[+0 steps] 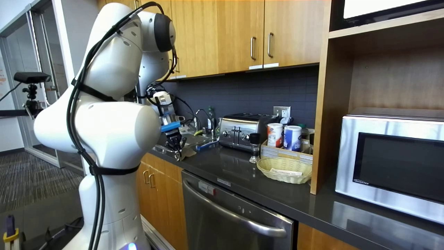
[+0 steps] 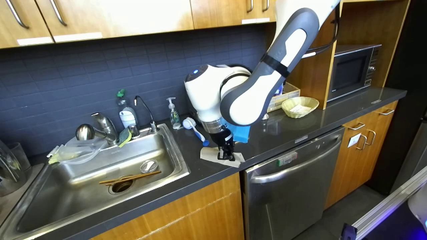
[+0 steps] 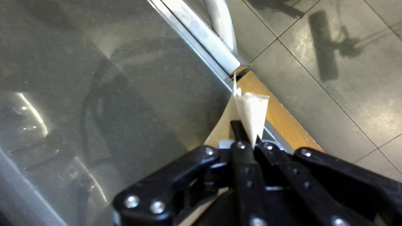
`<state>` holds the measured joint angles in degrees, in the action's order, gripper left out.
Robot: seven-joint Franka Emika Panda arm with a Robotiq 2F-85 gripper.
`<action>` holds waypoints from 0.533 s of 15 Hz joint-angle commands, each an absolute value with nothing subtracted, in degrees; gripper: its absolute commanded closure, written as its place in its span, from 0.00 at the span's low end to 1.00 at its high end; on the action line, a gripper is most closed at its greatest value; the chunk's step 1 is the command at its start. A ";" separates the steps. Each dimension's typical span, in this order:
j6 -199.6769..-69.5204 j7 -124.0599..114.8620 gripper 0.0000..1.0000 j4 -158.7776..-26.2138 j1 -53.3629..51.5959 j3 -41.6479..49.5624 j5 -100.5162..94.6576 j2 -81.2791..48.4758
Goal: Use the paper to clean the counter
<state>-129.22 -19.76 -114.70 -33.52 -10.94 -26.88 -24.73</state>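
The paper point(image 2: 210, 155) is a tan sheet on the dark counter point(image 2: 267, 140), between the sink and the dishwasher and reaching close to the front edge. My gripper point(image 2: 227, 157) points down and is shut on the paper's middle. In the wrist view, a folded, pinched-up part of the paper point(image 3: 252, 110) stands between the fingertips point(image 3: 248, 135), and more paper spreads to the left over the glossy counter point(image 3: 141, 103). In an exterior view, the gripper point(image 1: 178, 152) and paper point(image 1: 188, 152) are partly behind the arm. The fingers hide the paper's centre.
The steel sink point(image 2: 176, 156) lies beside the paper. A blue-white brush point(image 2: 196, 131) and a pump bottle point(image 2: 173, 115) stand behind it. Farther along are a toaster point(image 1: 239, 132), a pepper grinder point(image 1: 254, 147) and a pale basket point(image 1: 265, 168). Wood cabinets point(image 1: 239, 31) hang above.
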 commanded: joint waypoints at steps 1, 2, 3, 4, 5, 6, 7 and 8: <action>-127.61 -20.80 0.99 -113.25 -34.17 -10.94 -27.79 -25.74; -127.39 -20.74 0.99 -113.08 -34.22 -11.05 -27.47 -25.82; -127.30 -20.87 0.99 -112.98 -34.34 -11.10 -27.33 -25.86; -127.22 -21.00 0.99 -112.98 -34.49 -11.21 -27.13 -25.78; -127.12 -21.08 0.99 -112.79 -34.65 -11.25 -27.02 -25.95; -127.09 -21.41 0.99 -112.34 -34.93 -11.29 -27.09 -26.30; -127.05 -21.49 0.99 -111.92 -35.15 -11.42 -26.89 -26.56; -127.12 -21.58 0.99 -111.72 -35.28 -11.44 -26.81 -26.66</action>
